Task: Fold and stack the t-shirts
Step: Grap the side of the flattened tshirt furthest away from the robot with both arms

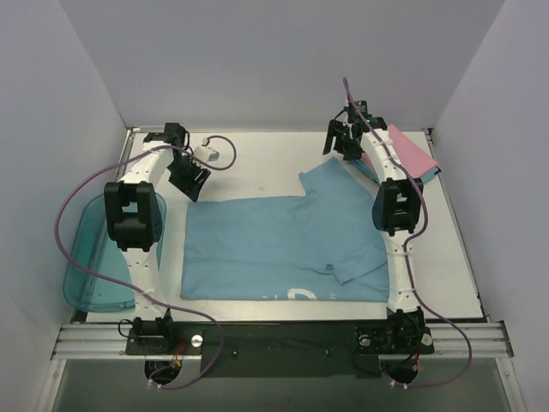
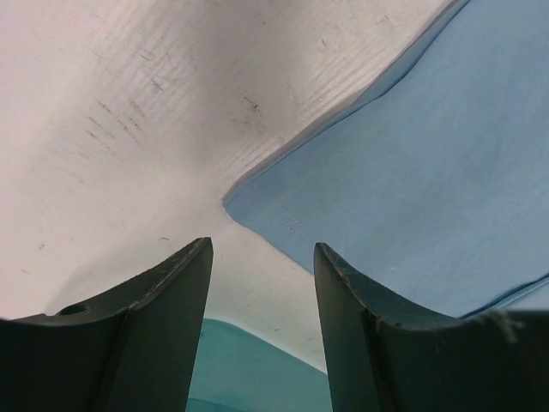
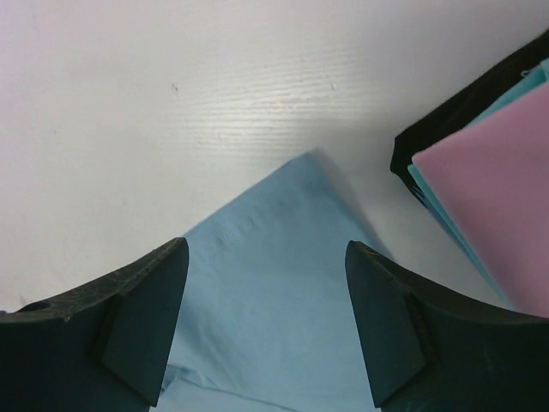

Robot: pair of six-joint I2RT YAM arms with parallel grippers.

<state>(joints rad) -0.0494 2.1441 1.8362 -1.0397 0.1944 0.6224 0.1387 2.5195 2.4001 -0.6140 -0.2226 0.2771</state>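
light blue t-shirt lies spread flat on the table, mid-field, its near side already folded in. its long axis runs left to right across the top view, print at the near hem. the pink tee sits folded at the far right on a teal tee — that is the stack.

left gripper hovers at the shirt's far-left corner. in the left wrist view the jaws stand well apart with nothing between them, and the corner tip lies just ahead of the gap, the cloth spreading away to the right. teal bin sits to the left, off the cloth.

right gripper hovers at the far-right end, between the shirt and the stack. jaws wide, holding nothing. in the right wrist view a pointed flap of blue cloth reaches forward through the gap and the pink tee lies off to the right, apart from it.

judgement: each arm has its own far corner directly under it — left arm for the left end, right arm for the right. a fold toward the near hem would call for both to drop and pinch together. risk: the right-hand flap looks doubled over, so a pinch may catch one layer only.
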